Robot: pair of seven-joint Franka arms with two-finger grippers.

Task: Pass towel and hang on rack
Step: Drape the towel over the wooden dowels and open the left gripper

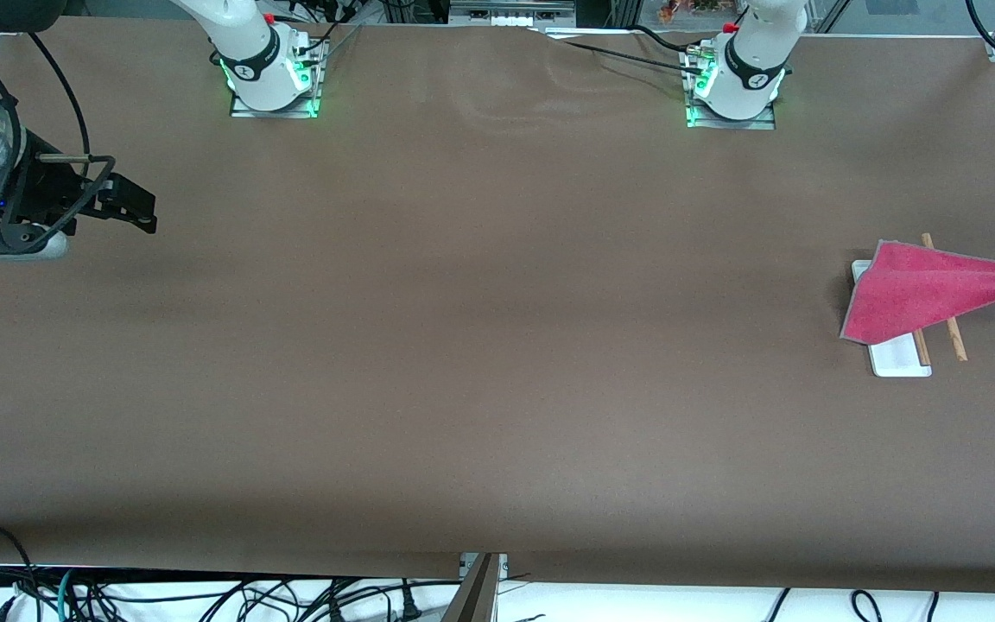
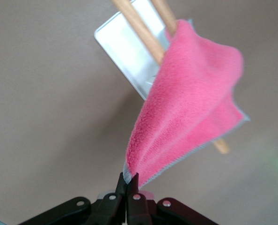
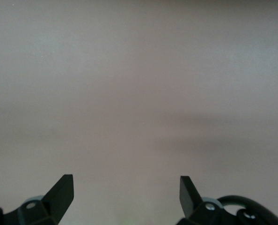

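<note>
Towel (image 1: 925, 289) apparently draped over rack (image 1: 899, 356)

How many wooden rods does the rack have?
2: one wooden rod lies toward the left arm's end of the table; the other rod runs beside it over the white base. The towel covers both partly.

Two white Franka arms with black grippers

Green lights are glowing at both bases (image 1: 273, 82), black bands are ringing the white links, and black cables are looping beside the right gripper (image 1: 130, 205); silver screws are dotting the left gripper (image 2: 129, 180).
</note>
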